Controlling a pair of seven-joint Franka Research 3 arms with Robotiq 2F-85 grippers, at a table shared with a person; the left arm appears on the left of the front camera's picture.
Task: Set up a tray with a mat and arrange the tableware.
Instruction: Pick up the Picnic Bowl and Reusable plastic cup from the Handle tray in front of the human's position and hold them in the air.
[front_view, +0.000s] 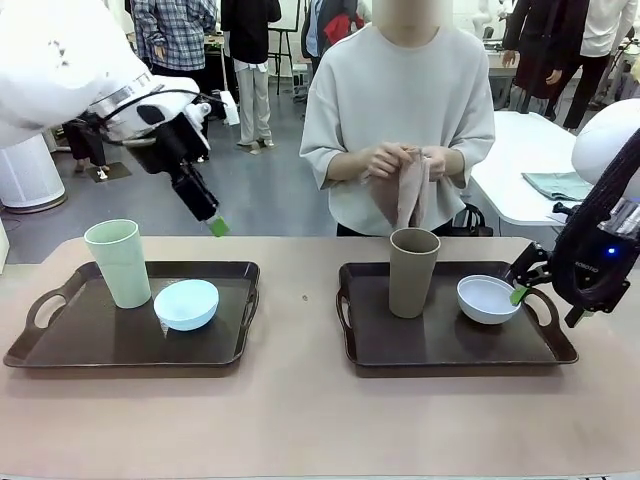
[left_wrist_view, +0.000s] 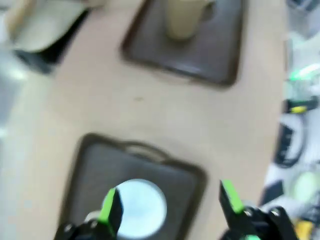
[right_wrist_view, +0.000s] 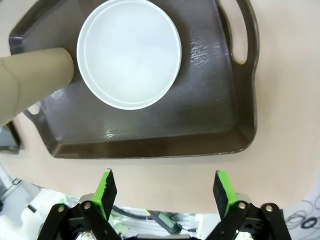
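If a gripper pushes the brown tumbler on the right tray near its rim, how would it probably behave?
The brown tumbler stands tall and tapers to a narrower base, so a push near the rim would probably tip it rather than slide it. Its matte wall looks unlikely to slip in a grip.

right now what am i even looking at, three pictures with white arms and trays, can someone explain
Two white robot arms share a table with a person. The wide picture looks across the table from the robot's side. The other two come from a camera on each wrist, looking along that arm's green-tipped fingers.

The left tray carries a green tumbler and a blue bowl. The right tray carries a brown tumbler and a white bowl.

The left gripper and right gripper are both open and hold nothing. The person's hands hold a cloth.
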